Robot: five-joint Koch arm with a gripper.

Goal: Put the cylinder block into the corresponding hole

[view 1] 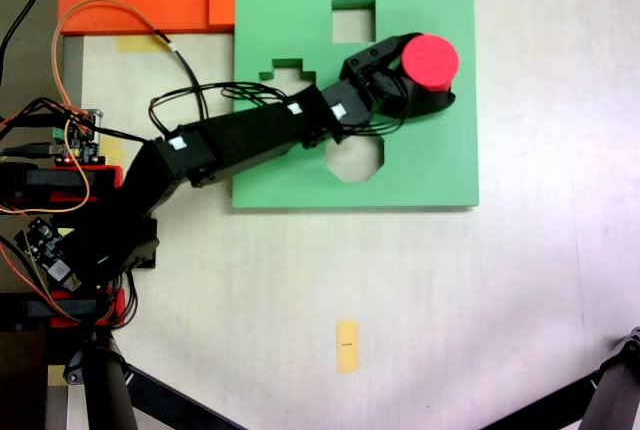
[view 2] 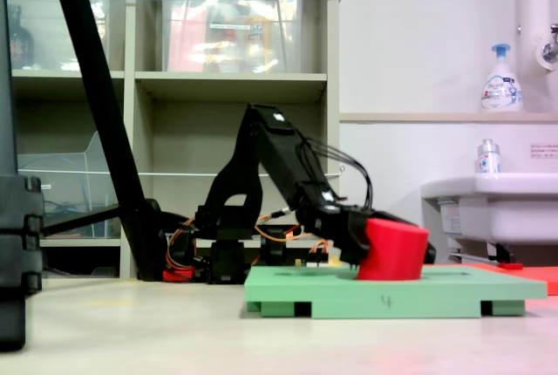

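The claw (view 1: 415, 80) is gripping the cylinder block (view 1: 431, 60), which is sitting tilted on the green foam board (view 1: 440, 165) near the board's right edge in the first exterior view. The arm (view 1: 250, 140) is crossing the cross-shaped cutout (view 1: 288, 75) and octagonal cutout (view 1: 355, 160), partly hiding both. The circular hole is lying hidden.

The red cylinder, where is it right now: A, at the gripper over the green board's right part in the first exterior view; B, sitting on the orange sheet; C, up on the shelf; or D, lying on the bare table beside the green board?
A: in the first exterior view the red cylinder is at the gripper above the green board, near its right side, with the arm reaching across the board.
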